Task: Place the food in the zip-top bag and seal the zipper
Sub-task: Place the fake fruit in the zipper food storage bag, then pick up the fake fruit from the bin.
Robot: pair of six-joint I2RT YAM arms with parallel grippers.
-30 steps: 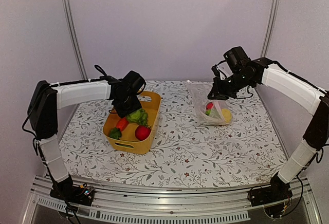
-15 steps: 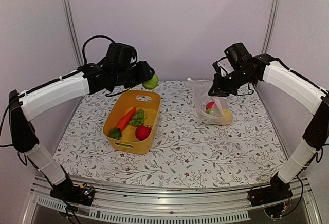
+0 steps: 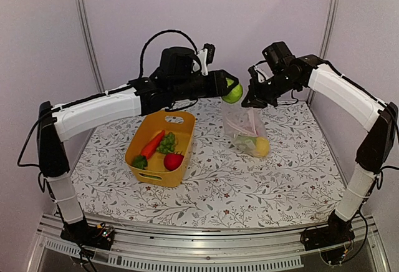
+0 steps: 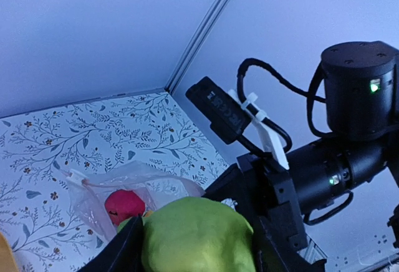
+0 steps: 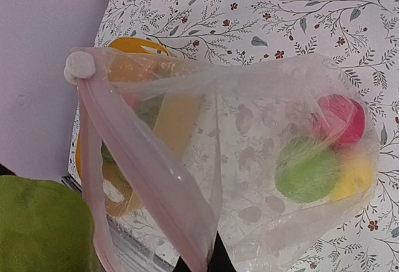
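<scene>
Clamping a round green fruit (image 3: 234, 92) between half-open fingers, the left gripper (image 3: 229, 90) hovers high over the table (image 3: 280, 184), just beside the right gripper (image 3: 252, 99). That one is pinched tight on the mouth edge of the zip-top bag (image 3: 247, 130), which hangs below it; whether its bottom touches the table I cannot tell. In the right wrist view the zipper (image 5: 143, 166) runs slack and slanted, the mouth gaping only a little, with a red piece (image 5: 340, 119), a green piece (image 5: 305, 172) and a yellow piece (image 5: 352, 178) inside. A carrot (image 3: 151, 145), grapes (image 3: 167, 142) and a red fruit (image 3: 173, 160) wait in the yellow basket (image 3: 156, 177).

Likely trouble: released off-centre, the fruit could strike the zipper lip and roll away; pressing on the film might drag the bag from the pinch; the two wrists, so close, could knock together
</scene>
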